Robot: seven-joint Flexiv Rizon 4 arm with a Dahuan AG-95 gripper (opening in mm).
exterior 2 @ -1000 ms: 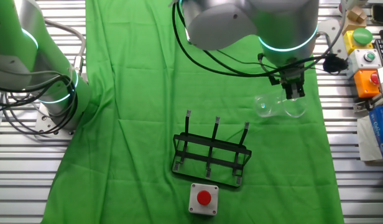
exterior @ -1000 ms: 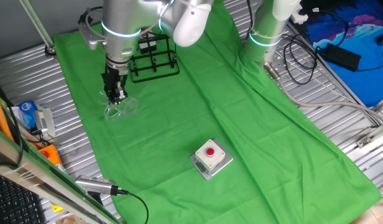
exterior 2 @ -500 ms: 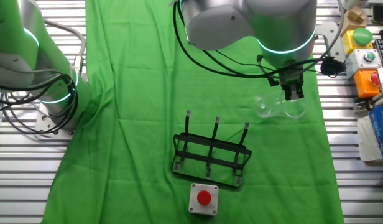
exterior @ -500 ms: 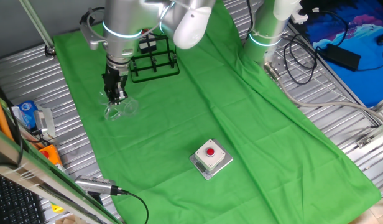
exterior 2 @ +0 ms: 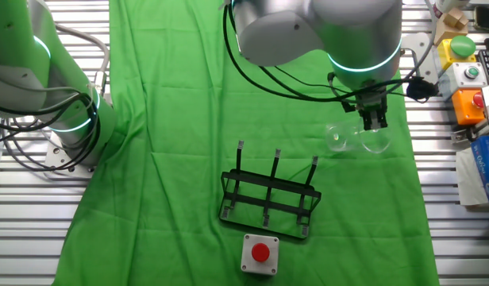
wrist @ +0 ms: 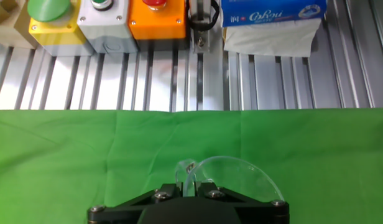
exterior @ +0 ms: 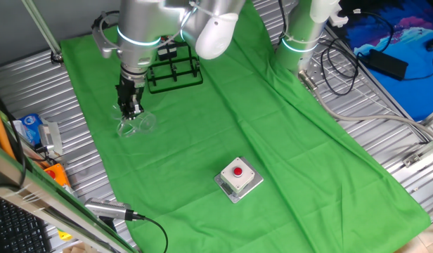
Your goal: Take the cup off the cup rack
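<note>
A green cloth (exterior: pixel 223 126) covers the middle of a table of ribbed metal slats (exterior 2: pixel 451 230), lying in soft folds. Past the cloth's edge stand button boxes, yellow (wrist: pixel 51 28), grey (wrist: pixel 104 25) and orange (wrist: pixel 157 22), beside a blue tissue pack (wrist: pixel 272 12). Black cables (exterior: pixel 343 63) trail over the slats. The light is even and bright.

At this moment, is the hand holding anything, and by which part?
It looks so: the hand appears closed on the rim of the small clear glass cup, which is upright over the green cloth.
</note>
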